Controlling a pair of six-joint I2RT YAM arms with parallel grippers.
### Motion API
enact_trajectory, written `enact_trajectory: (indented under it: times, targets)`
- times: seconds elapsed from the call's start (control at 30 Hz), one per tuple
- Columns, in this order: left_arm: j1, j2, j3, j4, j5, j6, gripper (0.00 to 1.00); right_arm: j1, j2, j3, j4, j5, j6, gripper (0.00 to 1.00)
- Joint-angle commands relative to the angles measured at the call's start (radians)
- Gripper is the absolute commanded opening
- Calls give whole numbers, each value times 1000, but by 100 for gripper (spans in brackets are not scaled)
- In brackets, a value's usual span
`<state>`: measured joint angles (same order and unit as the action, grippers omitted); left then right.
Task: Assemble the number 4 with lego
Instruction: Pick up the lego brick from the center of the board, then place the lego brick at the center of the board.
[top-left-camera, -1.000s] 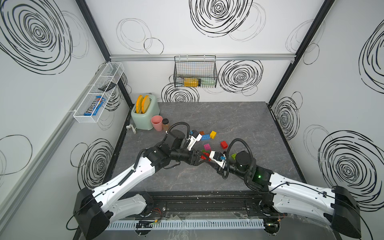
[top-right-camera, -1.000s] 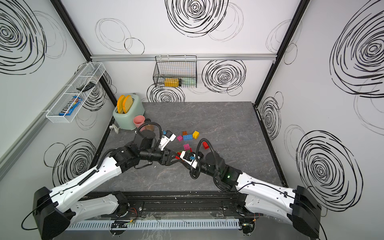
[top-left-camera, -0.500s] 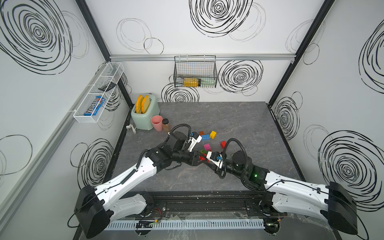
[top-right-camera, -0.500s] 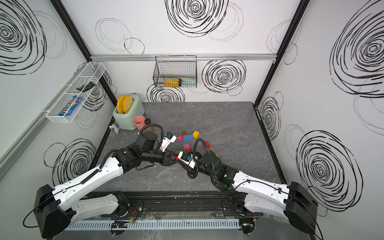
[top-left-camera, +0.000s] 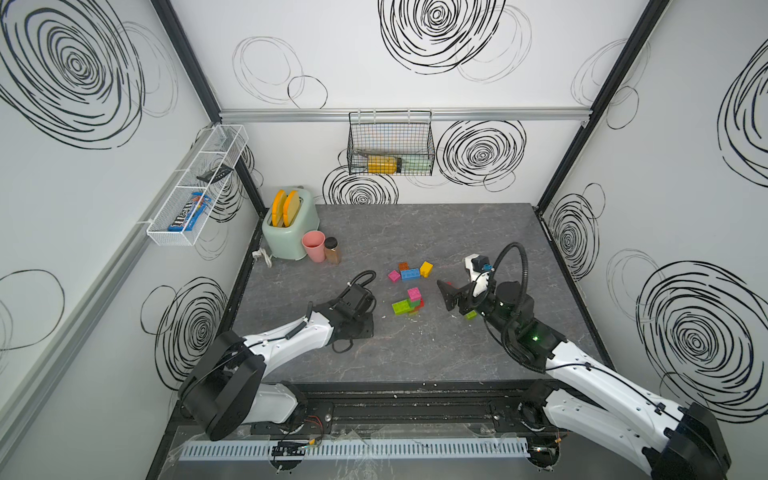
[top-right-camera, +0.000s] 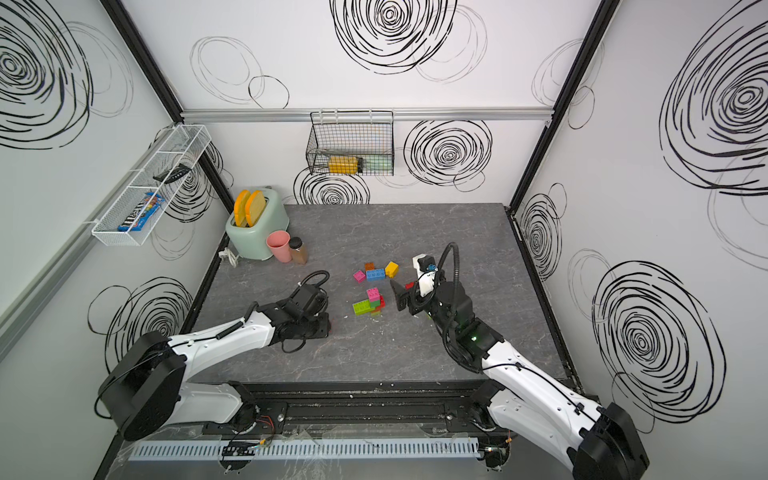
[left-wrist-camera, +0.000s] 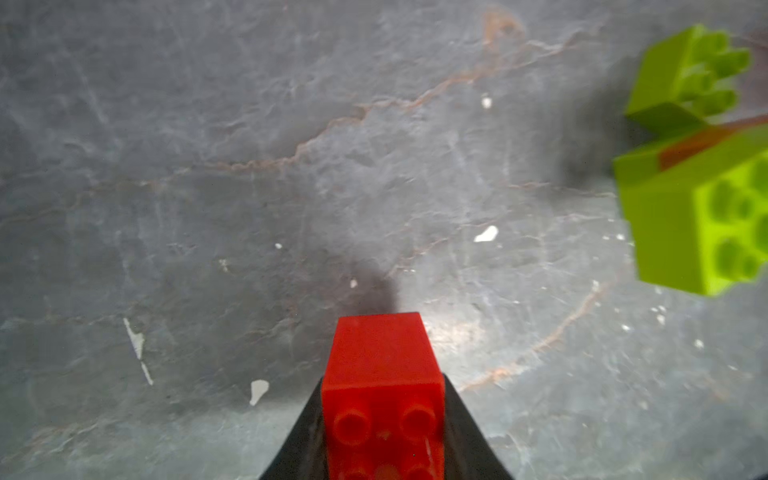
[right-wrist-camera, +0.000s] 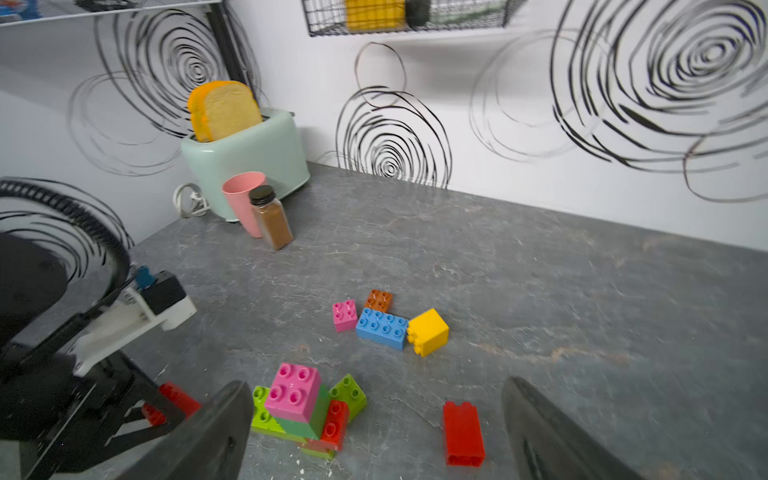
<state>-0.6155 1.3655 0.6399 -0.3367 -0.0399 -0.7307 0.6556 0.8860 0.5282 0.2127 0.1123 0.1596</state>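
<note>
Red brick (left-wrist-camera: 380, 353) pinched in the left tool (left-wrist-camera: 382, 415) hangs low over the bench (top-left-camera: 457, 232) beside the half-built stack (top-left-camera: 409, 302), seemingly the 4's next piece, while the right tool (right-wrist-camera: 374, 390) waits spread and empty opposite, spare bricks (top-left-camera: 409, 274) beyond.

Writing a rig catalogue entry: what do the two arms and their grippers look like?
The left arm and right arm are white shells with black joints; a ribbed black cable loops at each wrist. The right one shows a green light. The fingers are black, tapered.
</note>
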Motion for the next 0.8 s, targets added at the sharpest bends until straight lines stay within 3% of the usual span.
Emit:
enact_trajectory:
  times: [0.0,0.1,0.2,0.37,0.53,0.63,0.77]
  targets:
    - [-3,14,-6,95,-104,-182,21,-25,15,50,-102,40,106,97]
    - [3,45,-3,75,-141,-259,25,-37,29,55,-118,27,108,97]
    - [5,50,1,56,-177,-320,41,-42,40,54,-118,12,107,97]
    - [7,54,35,45,-164,-326,55,-47,54,53,-112,-9,107,97]
    - [7,18,83,46,-107,-257,83,-48,56,58,-125,-11,98,97]
    - [19,-17,86,39,-132,-197,99,-50,52,53,-126,-20,98,97]
    - [37,-58,45,152,-104,15,96,-49,55,49,-118,-51,95,97]
